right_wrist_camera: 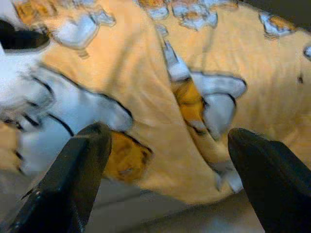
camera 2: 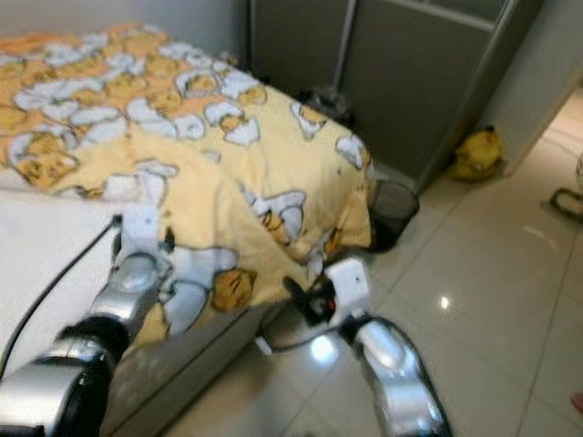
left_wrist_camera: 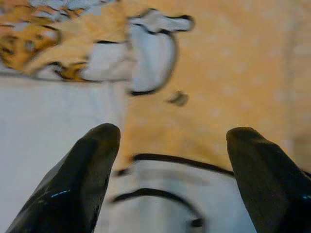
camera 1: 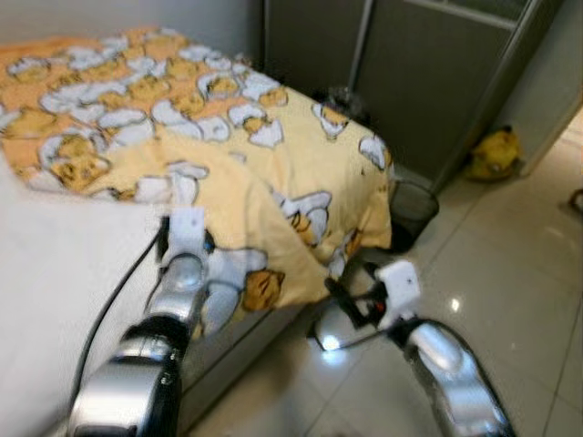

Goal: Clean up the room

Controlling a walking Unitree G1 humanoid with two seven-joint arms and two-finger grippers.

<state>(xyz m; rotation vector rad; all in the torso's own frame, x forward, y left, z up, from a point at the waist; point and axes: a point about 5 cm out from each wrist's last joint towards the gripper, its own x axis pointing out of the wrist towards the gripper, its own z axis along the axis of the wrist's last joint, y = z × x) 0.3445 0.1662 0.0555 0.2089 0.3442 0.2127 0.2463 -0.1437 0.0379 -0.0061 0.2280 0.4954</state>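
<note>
- Yellow quilt [camera 1: 273, 173] printed with white and orange cartoon figures covers the far part of a bed, from ten o'clock across to the centre of the head view, and drapes over the bed's corner toward the tiled floor [camera 1: 510, 273].
- White bare mattress [camera 1: 55, 300] fills the eight o'clock area, beside the quilt's folded edge.
- Left silver arm reaches up from seven o'clock; the left gripper [left_wrist_camera: 170, 160] hovers over the quilt's edge where it meets the white sheet, its two black fingers [left_wrist_camera: 87, 170] spread wide apart with nothing between them.
- Right silver arm rises from five o'clock, wrist bent toward the bed; the right gripper [right_wrist_camera: 167, 160] points at the hanging quilt corner, fingers spread wide and holding nothing.
- Dark mesh bin [camera 1: 412, 205] stands on the floor at three o'clock, just beside the draped corner.
- Yellow bag-like object [camera 1: 495, 153] lies at two o'clock near grey wardrobe doors [camera 1: 428, 73].
</note>
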